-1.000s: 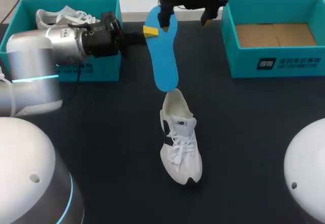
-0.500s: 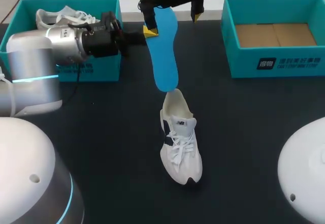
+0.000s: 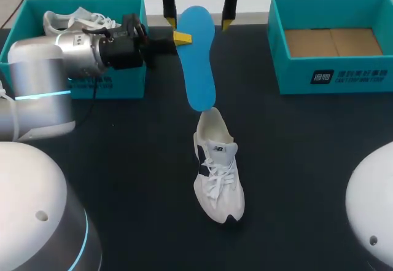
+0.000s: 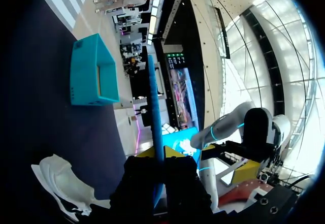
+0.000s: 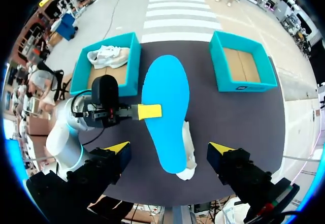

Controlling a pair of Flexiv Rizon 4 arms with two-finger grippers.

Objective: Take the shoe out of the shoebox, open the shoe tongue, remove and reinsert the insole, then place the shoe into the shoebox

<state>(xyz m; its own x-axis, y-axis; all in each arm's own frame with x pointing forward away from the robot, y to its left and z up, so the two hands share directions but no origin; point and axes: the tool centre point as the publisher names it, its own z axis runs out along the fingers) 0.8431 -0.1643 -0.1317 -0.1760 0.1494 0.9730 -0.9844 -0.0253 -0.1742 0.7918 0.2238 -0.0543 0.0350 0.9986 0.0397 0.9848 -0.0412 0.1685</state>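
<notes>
Blue foam insole (image 3: 198, 62) hangs over the dark table (image 3: 295, 160), pinched at its 9 o'clock edge by the left hand (image 3: 182, 37). Its lower tip is at the heel opening of the white lace-up sneaker (image 3: 218, 172). The right hand (image 3: 196, 23) is spread wide astride its 12 o'clock end, touching nothing. Removal looks done; reinsertion is next, and it needs the tip steered down into the opening.

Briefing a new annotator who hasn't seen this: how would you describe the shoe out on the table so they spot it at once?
On the dark table, between the teal left shoebox and right shoebox, a white shoe with dark trim lies laces up, heel by the tip of the blue insole. The other white shoe sits inside the left shoebox.
</notes>
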